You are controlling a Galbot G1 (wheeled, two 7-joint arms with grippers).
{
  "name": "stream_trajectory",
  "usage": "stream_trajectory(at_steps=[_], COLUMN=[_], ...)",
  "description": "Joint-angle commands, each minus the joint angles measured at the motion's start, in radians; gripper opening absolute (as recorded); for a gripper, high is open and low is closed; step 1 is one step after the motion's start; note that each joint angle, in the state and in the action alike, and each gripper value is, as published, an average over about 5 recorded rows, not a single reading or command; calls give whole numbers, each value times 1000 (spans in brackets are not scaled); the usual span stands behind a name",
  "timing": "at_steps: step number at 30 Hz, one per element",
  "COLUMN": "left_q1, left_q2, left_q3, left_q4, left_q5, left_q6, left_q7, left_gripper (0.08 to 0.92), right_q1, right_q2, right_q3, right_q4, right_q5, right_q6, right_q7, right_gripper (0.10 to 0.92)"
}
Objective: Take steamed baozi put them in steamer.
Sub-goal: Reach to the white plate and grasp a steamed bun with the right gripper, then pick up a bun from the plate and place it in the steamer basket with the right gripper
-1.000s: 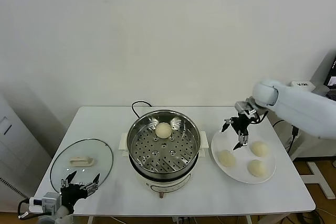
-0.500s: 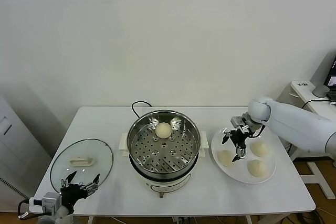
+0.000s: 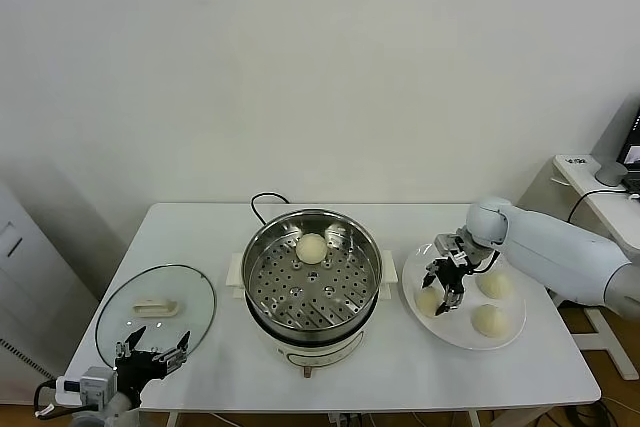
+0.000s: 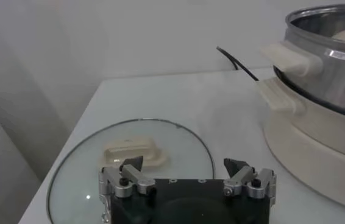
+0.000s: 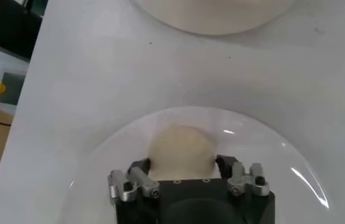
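Note:
The steamer [image 3: 312, 222] stands mid-table with one baozi [image 3: 311, 247] on its perforated tray, at the back. Three more baozi lie on the white plate [image 3: 450, 332]: one at the plate's left [image 3: 429, 304], one at the back [image 3: 494, 285] and one at the front [image 3: 488, 320]. My right gripper [image 3: 445, 289] is down over the left one. In the right wrist view its open fingers [image 5: 183, 164] straddle that baozi [image 5: 181, 149], one on each side. My left gripper [image 3: 152, 346] is open and empty at the table's front left, also seen in the left wrist view [image 4: 184, 165].
A round glass lid [image 3: 190, 292] with a cream handle lies flat left of the steamer, just beyond my left gripper [image 4: 130, 152]. The steamer's black cord runs behind it. The steamer's wall [image 4: 331, 67] rises to the right of the lid.
My right gripper has come down and to the left over the plate and now straddles the left baozi. The left arm has not moved.

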Motion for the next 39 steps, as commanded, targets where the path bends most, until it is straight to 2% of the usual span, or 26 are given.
stream_trajectory(at_steps=[1, 6, 13, 24, 33, 39], left_q1=[3, 3, 3, 7, 8, 10], left_q2=[-2, -3, 1, 4, 8, 5], left_q3=[-2, -3, -4, -3, 1, 5], left_q4=[-1, -4, -6, -15, -22, -26], left_q5=[1, 1, 1, 2, 2, 6], left_q6=[2, 3, 8, 8, 8, 8], left_q7=[0, -1, -2, -3, -3, -3], left_gripper=[823, 823, 823, 823, 823, 823], right_q1=[-4, 105, 395, 751, 756, 667], right_q2=[-2, -38, -103, -87, 24, 115], right_q3=[12, -56, -199, -350, -317, -280], right_q4=[3, 49, 151, 299, 417, 456], right_q5=[-2, 69, 248, 512, 764, 833], right_q6=[-4, -12, -79, -210, -320, -363], right_q7=[-3, -38, -120, -153, 9, 140], right_gripper=[487, 483, 484, 484, 484, 484])
